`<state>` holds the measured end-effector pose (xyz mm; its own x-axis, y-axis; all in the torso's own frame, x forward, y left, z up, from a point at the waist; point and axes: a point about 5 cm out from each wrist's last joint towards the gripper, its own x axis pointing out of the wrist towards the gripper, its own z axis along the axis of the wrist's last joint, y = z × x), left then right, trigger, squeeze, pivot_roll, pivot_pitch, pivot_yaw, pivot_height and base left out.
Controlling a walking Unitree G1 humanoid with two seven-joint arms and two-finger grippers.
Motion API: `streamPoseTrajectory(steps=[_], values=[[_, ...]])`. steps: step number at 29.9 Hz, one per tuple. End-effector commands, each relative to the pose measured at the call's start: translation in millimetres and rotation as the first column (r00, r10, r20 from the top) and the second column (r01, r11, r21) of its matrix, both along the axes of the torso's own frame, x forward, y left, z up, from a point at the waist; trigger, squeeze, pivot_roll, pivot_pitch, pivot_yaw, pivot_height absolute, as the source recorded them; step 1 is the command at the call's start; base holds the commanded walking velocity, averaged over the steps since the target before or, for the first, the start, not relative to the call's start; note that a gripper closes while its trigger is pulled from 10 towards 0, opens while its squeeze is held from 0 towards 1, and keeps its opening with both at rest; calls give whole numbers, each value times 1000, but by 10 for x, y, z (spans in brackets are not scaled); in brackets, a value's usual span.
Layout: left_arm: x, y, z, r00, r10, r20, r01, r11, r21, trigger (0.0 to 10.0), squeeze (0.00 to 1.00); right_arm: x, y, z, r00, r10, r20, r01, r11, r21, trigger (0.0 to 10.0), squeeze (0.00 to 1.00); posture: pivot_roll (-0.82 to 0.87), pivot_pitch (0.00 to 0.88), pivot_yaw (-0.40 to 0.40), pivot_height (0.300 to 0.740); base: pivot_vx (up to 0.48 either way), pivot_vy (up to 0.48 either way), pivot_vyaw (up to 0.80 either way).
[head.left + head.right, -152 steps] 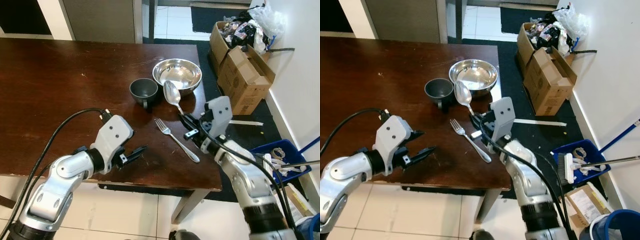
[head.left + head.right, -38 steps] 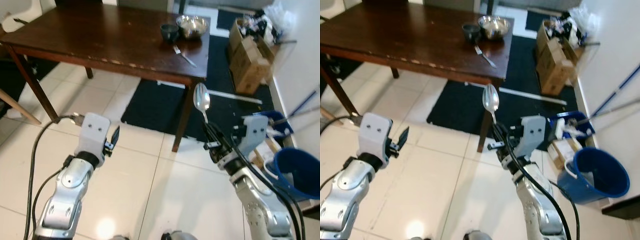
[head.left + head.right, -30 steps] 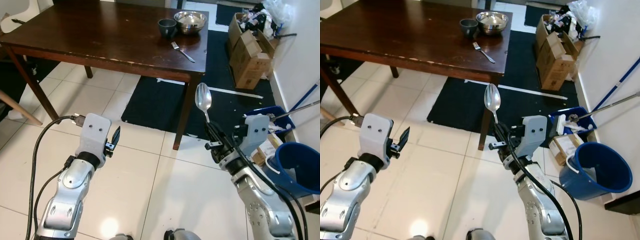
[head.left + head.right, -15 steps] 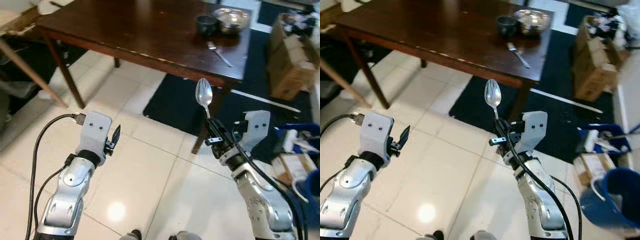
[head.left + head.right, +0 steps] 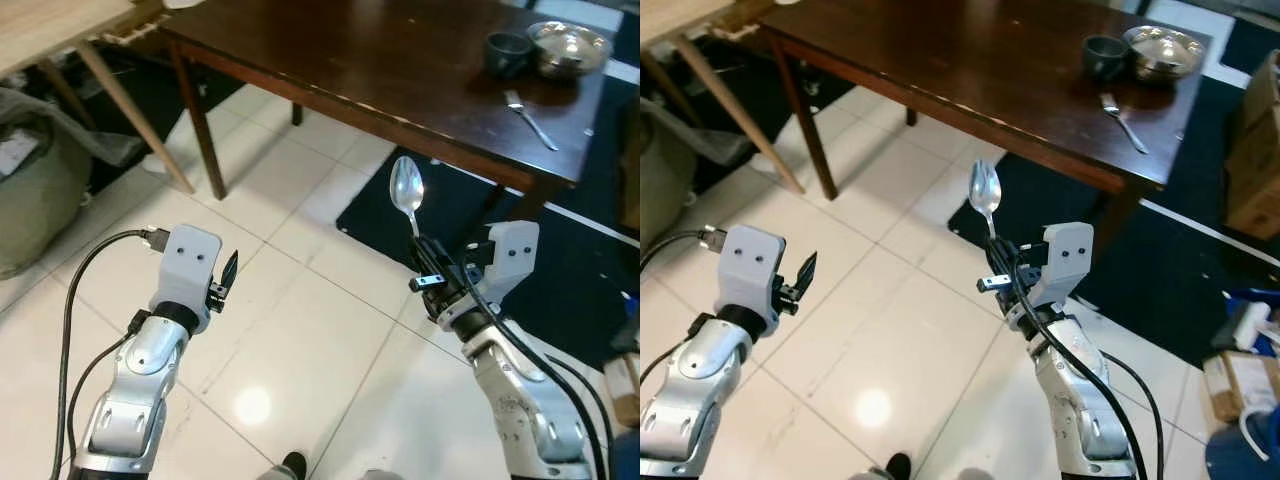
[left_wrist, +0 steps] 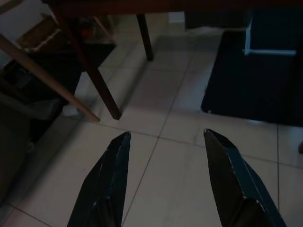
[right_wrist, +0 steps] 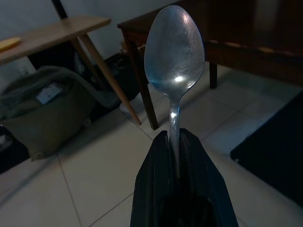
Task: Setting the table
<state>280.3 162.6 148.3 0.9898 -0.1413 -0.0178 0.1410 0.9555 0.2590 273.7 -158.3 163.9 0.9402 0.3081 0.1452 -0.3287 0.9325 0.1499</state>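
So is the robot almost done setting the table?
Not yet. The fork, the dark cup and the metal bowl lie together at the far corner of the table. The right gripper holds the spoon upright by its handle, out over the tiled floor. The left gripper is open and empty. The spoon has yet to be put on the table.

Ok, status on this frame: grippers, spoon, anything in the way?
Right gripper shut on spoon, bowl up, above tiled floor. Left gripper open, holding nothing. Dark table ahead with fork, cup, steel bowl.
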Motion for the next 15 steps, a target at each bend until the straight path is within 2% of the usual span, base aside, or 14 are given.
streamPoseTrajectory(steps=[1,15], values=[[-14,42,-48,1000,17,-20,-17,1000,14,10000,0,-8,10,-24,1000,3,-4,-3,1000,1,10000,0,-121,45,28,740,0,0,775],[8,45,-40,1000,25,-16,-25,999,27,10000,0,-2,-5,-23,1000,-10,-1,10,1000,8,10000,0,-120,45,34,740,0,0,775]])
